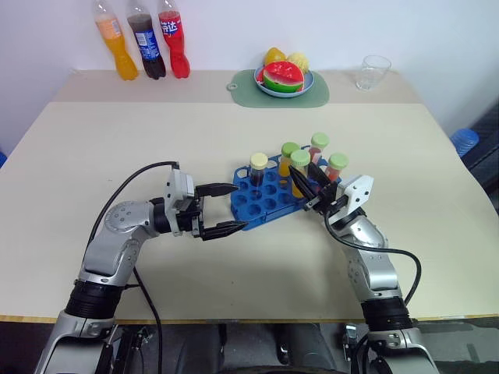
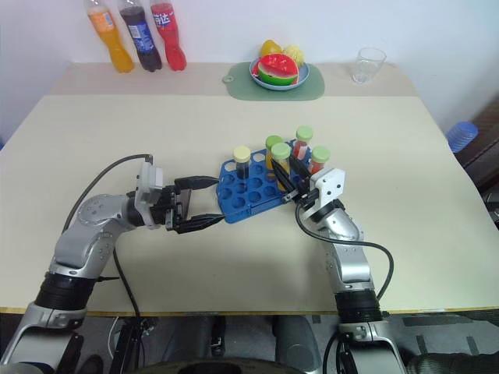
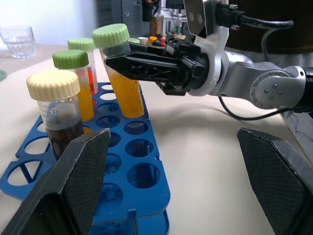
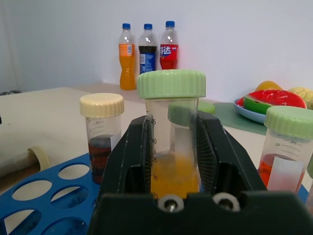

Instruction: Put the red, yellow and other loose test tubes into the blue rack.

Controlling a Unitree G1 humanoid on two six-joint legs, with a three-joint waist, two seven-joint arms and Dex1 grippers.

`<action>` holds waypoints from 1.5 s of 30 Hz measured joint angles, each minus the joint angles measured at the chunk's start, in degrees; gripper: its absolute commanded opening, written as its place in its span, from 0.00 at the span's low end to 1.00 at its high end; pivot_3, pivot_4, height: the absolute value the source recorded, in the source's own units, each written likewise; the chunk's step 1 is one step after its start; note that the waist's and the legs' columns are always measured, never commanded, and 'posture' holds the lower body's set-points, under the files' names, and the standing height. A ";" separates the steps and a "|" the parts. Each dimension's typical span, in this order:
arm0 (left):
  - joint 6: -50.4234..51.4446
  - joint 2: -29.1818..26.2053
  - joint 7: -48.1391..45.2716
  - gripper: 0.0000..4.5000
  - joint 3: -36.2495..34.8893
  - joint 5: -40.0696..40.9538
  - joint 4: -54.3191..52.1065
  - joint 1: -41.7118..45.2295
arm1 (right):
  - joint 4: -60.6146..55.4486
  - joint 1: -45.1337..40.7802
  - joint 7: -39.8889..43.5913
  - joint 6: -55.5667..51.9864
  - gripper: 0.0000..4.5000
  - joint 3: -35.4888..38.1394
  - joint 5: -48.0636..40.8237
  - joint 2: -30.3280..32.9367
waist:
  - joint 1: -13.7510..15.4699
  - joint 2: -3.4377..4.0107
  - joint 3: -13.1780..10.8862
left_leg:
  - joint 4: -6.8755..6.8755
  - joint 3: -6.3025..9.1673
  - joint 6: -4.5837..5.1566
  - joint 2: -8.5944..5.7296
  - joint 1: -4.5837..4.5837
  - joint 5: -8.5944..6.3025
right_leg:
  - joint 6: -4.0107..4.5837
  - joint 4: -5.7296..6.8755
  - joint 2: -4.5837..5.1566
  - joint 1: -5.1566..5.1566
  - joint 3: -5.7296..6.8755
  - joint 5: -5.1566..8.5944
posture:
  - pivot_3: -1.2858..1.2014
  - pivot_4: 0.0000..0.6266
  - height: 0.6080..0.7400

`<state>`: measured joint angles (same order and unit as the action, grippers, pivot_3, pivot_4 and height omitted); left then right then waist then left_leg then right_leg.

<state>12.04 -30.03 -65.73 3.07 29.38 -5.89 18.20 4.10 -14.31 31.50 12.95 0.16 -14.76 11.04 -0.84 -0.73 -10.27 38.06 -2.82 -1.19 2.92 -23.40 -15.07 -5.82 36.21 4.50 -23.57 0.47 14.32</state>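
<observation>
The blue rack [image 1: 261, 204] lies at the middle of the table with several capped test tubes standing in it. A cream-capped tube [image 1: 258, 169] holds dark liquid. Behind it a green-capped yellow tube [image 1: 288, 156] and two green-capped red tubes [image 1: 319, 148] stand in the rack's far holes. My right gripper [image 1: 302, 175] is shut on another green-capped yellow tube [image 4: 172, 147], whose lower end sits in the rack. Its fingers [image 3: 146, 66] press the tube's sides just under the cap. My left gripper [image 1: 238, 207] stands open and level at the rack's left end, holding nothing.
Three drink bottles [image 1: 144, 43] stand at the table's far left. A plate of fruit [image 1: 282, 76] rests on a green mat at the far middle, and a clear glass [image 1: 374, 72] stands at the far right. Black cables [image 1: 125, 187] trail from both arms.
</observation>
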 measured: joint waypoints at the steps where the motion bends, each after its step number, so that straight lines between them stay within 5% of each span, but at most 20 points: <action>1: 0.05 0.00 0.12 0.95 -0.06 0.03 -0.06 -0.11 | 0.38 0.00 0.07 0.04 0.59 0.03 0.01 0.00 | 0.01 0.00 0.00 | 0.00 0.00 0.00 0.00 0.00 0.00 | 0.00 0.00 0.00 0.00 0.00 0.00 | 0.52 0.24 1.00; 4: 0.17 0.01 0.87 0.95 -0.49 0.06 -0.44 -0.63 | 0.89 0.02 -0.33 0.59 0.89 -0.17 0.83 0.01 | 0.02 0.02 -0.01 | -0.01 -0.01 0.00 0.00 -0.01 0.00 | 0.00 0.00 0.00 -0.01 0.00 0.00 | 0.52 0.24 1.00; 15: 10.80 3.34 22.75 0.95 -7.63 1.02 -8.25 -2.25 | -12.81 5.32 -1.30 -8.29 0.89 0.23 2.20 7.62 | 0.17 -0.01 -0.01 | -0.04 0.03 0.00 -0.02 -0.01 0.00 | -0.07 0.00 0.06 0.01 0.00 -0.03 | 0.52 0.24 1.00; 20: 26.01 1.20 35.12 0.95 -12.01 3.10 -14.14 -2.38 | -19.80 11.83 2.41 -13.49 0.89 1.14 -0.71 13.39 | 0.16 -0.02 -0.01 | -0.04 0.03 0.00 -0.02 0.00 0.00 | -0.07 -0.01 0.06 0.02 0.00 -0.03 | 0.52 0.24 1.00; 27: 65.15 -1.32 49.07 0.95 -19.41 12.53 -15.33 9.99 | -27.31 18.30 11.50 -17.11 0.89 6.88 -6.64 24.78 | 0.22 -0.22 -0.09 | -0.01 0.08 0.00 -0.08 0.04 0.00 | -0.08 -0.04 0.06 0.09 0.01 -0.01 | 0.52 0.24 1.00; 31: 79.03 -1.06 55.62 0.95 -21.68 21.09 -7.91 18.46 | -27.92 17.24 16.05 -18.91 0.89 7.52 -8.73 28.81 | -0.10 -0.31 -0.14 | -0.04 0.10 0.00 -0.08 0.09 0.00 | -0.13 -0.01 0.05 0.10 0.00 0.00 | 0.52 0.24 1.00; 39: 79.97 -10.02 79.42 0.95 -12.63 46.21 15.92 24.92 | -26.51 11.24 19.00 -19.97 0.89 6.71 -9.00 29.89 | 0.26 -0.40 -0.19 | -0.05 0.13 -0.01 -0.09 0.06 0.00 | -0.15 0.01 0.16 0.08 0.01 -0.01 | 0.52 0.24 1.00; 45: 79.37 -9.78 98.22 0.95 -6.42 64.32 24.51 28.48 | -25.66 11.15 19.31 -19.92 0.89 5.65 -8.61 29.08 | 1.16 -0.45 -0.21 | -0.01 0.10 -0.03 -0.13 0.04 0.01 | -0.14 0.01 0.20 0.09 0.01 -0.01 | 0.52 0.24 1.00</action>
<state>91.41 -39.81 32.50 -3.34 93.70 18.63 46.69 -21.56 -3.15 50.81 -6.97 5.81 -23.37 40.12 0.32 -1.18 -10.48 38.05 -2.72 -1.21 2.79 -23.35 -15.06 -5.96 36.22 4.70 -23.48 0.48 14.31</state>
